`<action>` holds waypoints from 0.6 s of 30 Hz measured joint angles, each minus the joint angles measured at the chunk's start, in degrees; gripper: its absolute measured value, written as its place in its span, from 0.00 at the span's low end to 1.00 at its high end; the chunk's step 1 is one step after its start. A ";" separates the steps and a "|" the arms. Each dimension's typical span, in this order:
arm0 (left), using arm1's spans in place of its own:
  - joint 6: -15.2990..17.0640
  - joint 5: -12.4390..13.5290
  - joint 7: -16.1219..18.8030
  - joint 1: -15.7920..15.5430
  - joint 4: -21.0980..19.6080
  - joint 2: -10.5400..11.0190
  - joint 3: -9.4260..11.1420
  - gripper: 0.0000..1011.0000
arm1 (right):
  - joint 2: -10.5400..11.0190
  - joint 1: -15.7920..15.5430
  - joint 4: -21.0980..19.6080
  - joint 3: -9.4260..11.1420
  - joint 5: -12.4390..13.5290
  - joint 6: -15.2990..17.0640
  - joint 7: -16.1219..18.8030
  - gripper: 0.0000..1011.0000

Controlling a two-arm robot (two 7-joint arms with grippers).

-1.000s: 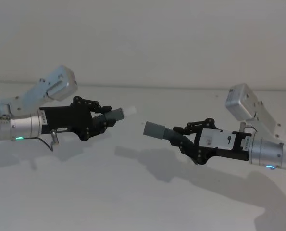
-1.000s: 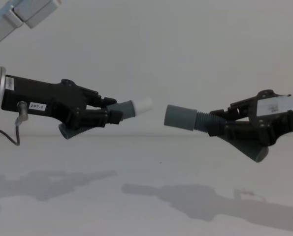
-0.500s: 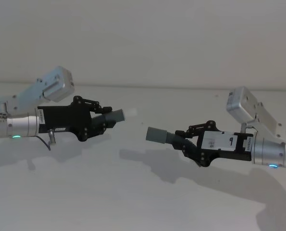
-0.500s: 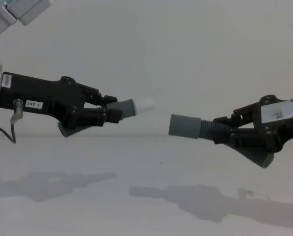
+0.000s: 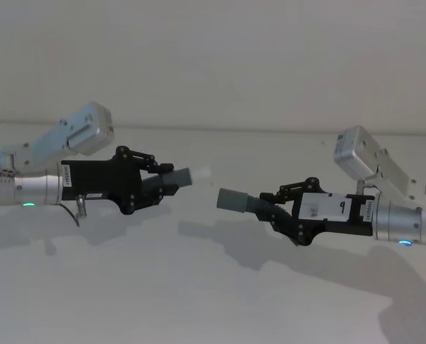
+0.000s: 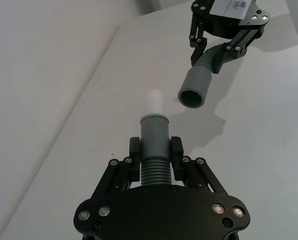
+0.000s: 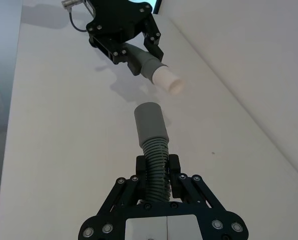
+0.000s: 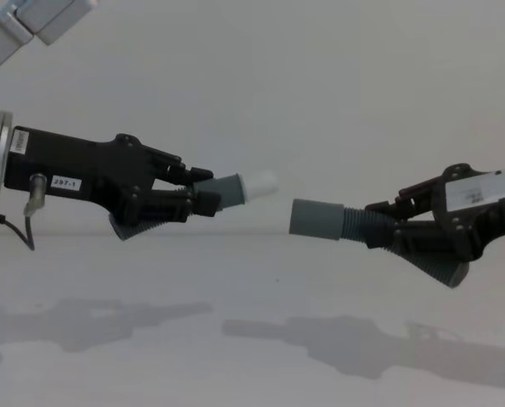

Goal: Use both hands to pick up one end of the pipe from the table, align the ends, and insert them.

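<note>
Pipe pieces are both held in the air above the table, one in each gripper, with their mating ends facing each other across a small gap.

The left gripper reaches in from the left side of the chest view, its jaws clamped on the smooth grey cuff of the white-tipped piece, where the ribs begin. That piece points toward the right and slightly upward, and its white tip sticks out past the jaws into open air. In the left wrist view the same gripper has its two fingers pressed against either side of the smooth cuff, with the white tip at the far end. A thin cable hangs below the left arm.

The right gripper comes in from the right side and sits a little lower than the left one. Its jaws are closed on the ribbed part of the cuffed piece, whose wide grey cuff points left toward the white tip. The dark back end of this piece curves downward below the gripper. In the right wrist view the gripper grips the ribs just behind the cuff, and the left gripper with the white tip shows farther off.

From the chest the white tip is higher than the cuff opening and just to its left, not touching it. In the head view the white tip and the cuff are likewise apart, the tip up and to the left. Shadows of both arms lie on the table below them.
</note>
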 joint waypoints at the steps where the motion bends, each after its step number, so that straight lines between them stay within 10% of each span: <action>1: -0.05 -0.05 -0.07 -0.02 0.03 -0.01 0.06 0.34 | -0.01 0.06 0.06 -0.04 0.01 -0.01 0.00 0.26; 18: -0.40 -0.71 -0.52 -0.19 -0.43 0.44 1.02 0.34 | 0.01 0.84 0.95 -0.73 0.65 -0.28 -0.22 0.26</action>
